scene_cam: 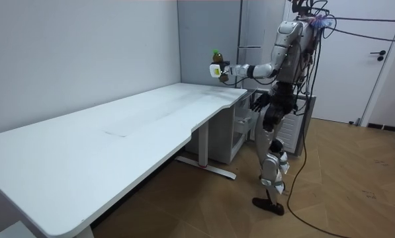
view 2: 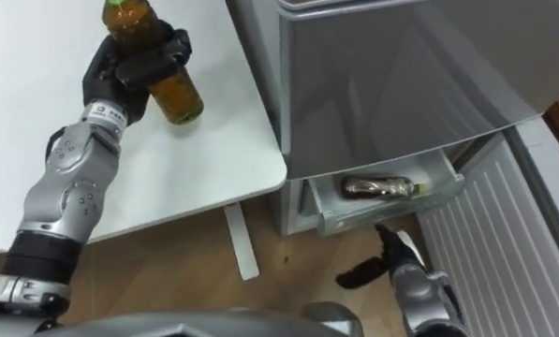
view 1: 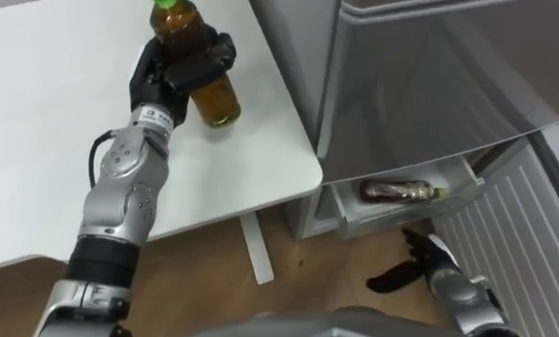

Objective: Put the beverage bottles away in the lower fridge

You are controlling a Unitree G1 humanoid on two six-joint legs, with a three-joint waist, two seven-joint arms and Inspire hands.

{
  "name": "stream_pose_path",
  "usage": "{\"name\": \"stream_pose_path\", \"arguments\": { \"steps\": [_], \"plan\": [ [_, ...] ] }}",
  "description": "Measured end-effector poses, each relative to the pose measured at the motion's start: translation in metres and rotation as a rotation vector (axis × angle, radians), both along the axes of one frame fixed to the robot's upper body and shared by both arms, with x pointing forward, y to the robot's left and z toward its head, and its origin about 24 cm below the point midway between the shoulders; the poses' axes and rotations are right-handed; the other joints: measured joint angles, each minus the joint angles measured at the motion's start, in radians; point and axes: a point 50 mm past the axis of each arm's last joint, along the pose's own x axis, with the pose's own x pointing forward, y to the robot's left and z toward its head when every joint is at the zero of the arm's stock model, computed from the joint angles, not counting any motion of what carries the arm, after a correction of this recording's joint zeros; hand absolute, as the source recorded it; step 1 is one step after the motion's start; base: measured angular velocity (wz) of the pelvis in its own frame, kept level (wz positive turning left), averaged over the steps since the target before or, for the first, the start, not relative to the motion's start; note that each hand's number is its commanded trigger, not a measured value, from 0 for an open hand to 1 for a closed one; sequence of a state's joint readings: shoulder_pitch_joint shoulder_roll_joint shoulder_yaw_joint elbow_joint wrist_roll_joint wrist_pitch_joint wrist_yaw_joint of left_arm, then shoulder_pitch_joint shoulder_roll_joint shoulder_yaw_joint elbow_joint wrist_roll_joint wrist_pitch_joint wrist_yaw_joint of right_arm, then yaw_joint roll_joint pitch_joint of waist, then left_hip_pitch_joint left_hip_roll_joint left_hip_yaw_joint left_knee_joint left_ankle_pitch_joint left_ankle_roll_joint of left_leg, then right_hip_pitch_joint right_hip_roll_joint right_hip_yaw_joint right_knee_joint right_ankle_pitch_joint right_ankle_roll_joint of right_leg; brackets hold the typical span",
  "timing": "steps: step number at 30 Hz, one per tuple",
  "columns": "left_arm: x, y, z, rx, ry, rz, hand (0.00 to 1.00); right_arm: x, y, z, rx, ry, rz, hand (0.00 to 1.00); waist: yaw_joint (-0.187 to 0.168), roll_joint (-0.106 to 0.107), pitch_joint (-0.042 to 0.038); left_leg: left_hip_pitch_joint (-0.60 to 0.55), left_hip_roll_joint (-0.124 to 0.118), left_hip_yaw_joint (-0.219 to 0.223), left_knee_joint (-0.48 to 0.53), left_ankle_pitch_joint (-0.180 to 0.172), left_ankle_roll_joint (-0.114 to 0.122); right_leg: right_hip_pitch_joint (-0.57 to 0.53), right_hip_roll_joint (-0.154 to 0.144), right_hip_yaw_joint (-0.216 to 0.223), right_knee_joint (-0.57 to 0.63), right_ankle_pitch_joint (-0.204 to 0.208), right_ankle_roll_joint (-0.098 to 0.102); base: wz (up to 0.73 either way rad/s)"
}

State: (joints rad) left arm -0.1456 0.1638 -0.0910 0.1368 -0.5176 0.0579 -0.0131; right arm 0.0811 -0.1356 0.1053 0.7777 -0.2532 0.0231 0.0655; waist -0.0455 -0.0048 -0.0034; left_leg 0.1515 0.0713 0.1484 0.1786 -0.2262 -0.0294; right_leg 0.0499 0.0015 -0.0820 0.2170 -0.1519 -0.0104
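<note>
Right hand (view 1: 431,267) hangs low, fingers spread and relaxed, empty, just in front of the open lower fridge drawer (view 1: 401,217), where one brown bottle (view 1: 401,192) lies on its side. Left hand (view 1: 171,70) is curled round a green-capped bottle (view 1: 213,98), held above the tabletop (view 1: 36,140) near its right edge; label print is unreadable.

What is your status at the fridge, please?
Left hand shut on tea bottle, lifted over white table. Right hand open, low by open fridge drawer. One bottle already lying in drawer; nothing seen in the way.
</note>
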Motion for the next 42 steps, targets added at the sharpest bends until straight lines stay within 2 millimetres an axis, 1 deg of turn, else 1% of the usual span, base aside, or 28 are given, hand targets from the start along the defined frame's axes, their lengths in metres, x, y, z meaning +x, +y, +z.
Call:
{"name": "stream_pose_path", "arguments": {
  "steps": [1,3,6,10,11,15,18,22,23,25,28,31,35,38,39,41,42],
  "plan": [
    [-0.001,-0.001,0.002,0.000,-0.010,-0.008,1.00,0.002,0.004,0.002,0.013,-0.011,0.018,0.00,0.001,0.000,0.0000,0.000,0.000,-0.002,0.001,0.000,0.000,0.003,-0.001,-0.003,-0.001,0.000,0.000,0.20],
    [-0.005,-0.002,0.007,-0.003,-0.040,-0.031,1.00,0.002,0.020,0.003,0.065,-0.014,0.086,0.00,0.009,0.003,0.0006,0.002,0.000,-0.018,0.001,0.000,0.000,0.017,-0.001,-0.012,-0.012,0.000,0.000,0.18],
    [-0.014,-0.004,0.004,-0.011,-0.041,-0.068,1.00,0.002,0.030,0.006,0.110,-0.005,0.151,0.00,0.021,0.007,0.0021,-0.002,-0.001,-0.026,0.000,0.000,0.000,0.021,-0.004,-0.029,-0.015,0.000,0.001,0.13],
    [-0.028,-0.002,-0.003,-0.019,-0.021,-0.085,1.00,0.009,0.036,0.014,0.147,-0.038,0.201,0.00,0.027,0.008,0.0025,-0.017,-0.003,-0.033,0.005,0.000,0.000,0.014,-0.008,-0.042,-0.018,-0.003,0.000,0.09],
    [-0.031,-0.002,-0.005,-0.022,-0.015,-0.088,1.00,0.013,0.037,0.018,0.157,-0.053,0.215,0.00,0.023,0.008,0.0027,-0.025,-0.007,-0.044,0.013,0.000,0.000,0.011,-0.013,-0.052,-0.018,-0.005,0.001,0.15],
    [-0.038,-0.003,-0.004,-0.132,-0.015,-0.118,1.00,0.022,0.043,0.028,0.195,-0.080,0.262,0.00,0.032,0.008,0.0024,-0.033,-0.011,-0.050,0.016,0.000,0.000,0.005,-0.018,-0.057,-0.011,-0.006,0.002,0.08],
    [-0.040,-0.001,0.000,-0.205,-0.034,-0.152,1.00,0.022,0.044,0.030,0.219,-0.068,0.292,0.00,0.032,0.007,0.0038,-0.032,-0.012,-0.058,0.017,0.000,0.000,0.012,-0.020,-0.063,-0.011,-0.006,0.003,0.08],
    [-0.041,-0.002,0.002,-0.259,-0.047,-0.187,1.00,0.026,0.045,0.036,0.237,-0.079,0.331,0.00,0.036,0.004,0.0101,-0.038,-0.014,-0.066,0.020,0.000,0.001,0.011,-0.021,-0.068,-0.012,-0.010,0.006,0.08],
    [-0.042,-0.002,0.002,-0.269,-0.049,-0.200,1.00,0.029,0.047,0.040,0.243,-0.092,0.348,0.00,0.043,0.005,0.0099,-0.046,-0.014,-0.066,0.021,0.000,0.001,0.003,-0.022,-0.068,-0.009,-0.011,0.006,0.00],
    [-0.048,-0.003,0.001,-0.281,-0.051,-0.224,1.00,0.031,0.049,0.044,0.253,-0.106,0.364,0.00,0.042,0.003,0.0103,-0.055,-0.015,-0.069,0.024,0.000,0.001,0.000,-0.023,-0.070,-0.011,-0.011,0.006,0.05],
    [-0.056,-0.008,-0.003,-0.291,-0.047,-0.283,1.00,0.030,0.048,0.044,0.261,-0.091,0.372,0.00,0.049,0.001,0.0096,-0.057,-0.018,-0.069,0.025,0.000,0.001,0.000,-0.027,-0.073,-0.010,-0.016,0.008,0.06],
    [-0.060,-0.010,-0.007,-0.289,-0.032,-0.314,1.00,0.030,0.050,0.044,0.267,-0.085,0.385,0.00,0.052,-0.003,0.0114,-0.059,-0.019,-0.069,0.025,0.000,0.001,0.000,-0.031,-0.084,-0.009,-0.019,0.008,0.06],
    [-0.067,-0.016,-0.012,-0.302,-0.018,-0.362,1.00,0.029,0.051,0.043,0.270,-0.080,0.394,0.00,0.045,-0.010,0.0154,-0.054,-0.018,-0.067,0.018,0.000,0.001,0.004,-0.034,-0.089,-0.009,-0.020,0.009,0.03],
    [-0.072,-0.020,-0.018,-0.315,0.015,-0.396,1.00,0.029,0.052,0.043,0.272,-0.082,0.391,0.00,0.040,-0.020,0.0216,-0.056,-0.018,-0.062,0.018,0.000,0.001,0.004,-0.033,-0.091,-0.012,-0.020,0.010,0.00],
    [-0.074,-0.021,-0.021,-0.323,0.028,-0.406,1.00,0.029,0.052,0.043,0.272,-0.082,0.390,0.00,0.040,-0.024,0.0225,-0.056,-0.018,-0.058,0.018,0.000,0.001,0.002,-0.032,-0.089,-0.013,-0.020,0.010,-0.04],
    [-0.077,-0.023,-0.024,-0.329,0.055,-0.415,1.00,0.029,0.051,0.043,0.270,-0.076,0.388,0.00,0.038,-0.029,0.0217,-0.058,-0.019,-0.056,0.020,0.000,0.001,0.000,-0.032,-0.088,-0.013,-0.020,0.010,-0.02],
    [-0.078,-0.024,-0.025,-0.333,0.063,-0.423,1.00,0.029,0.051,0.042,0.269,-0.070,0.384,0.00,0.031,-0.031,0.0210,-0.059,-0.020,-0.056,0.020,0.000,0.001,0.000,-0.033,-0.087,-0.013,-0.021,0.010,0.00]
  ]
}}
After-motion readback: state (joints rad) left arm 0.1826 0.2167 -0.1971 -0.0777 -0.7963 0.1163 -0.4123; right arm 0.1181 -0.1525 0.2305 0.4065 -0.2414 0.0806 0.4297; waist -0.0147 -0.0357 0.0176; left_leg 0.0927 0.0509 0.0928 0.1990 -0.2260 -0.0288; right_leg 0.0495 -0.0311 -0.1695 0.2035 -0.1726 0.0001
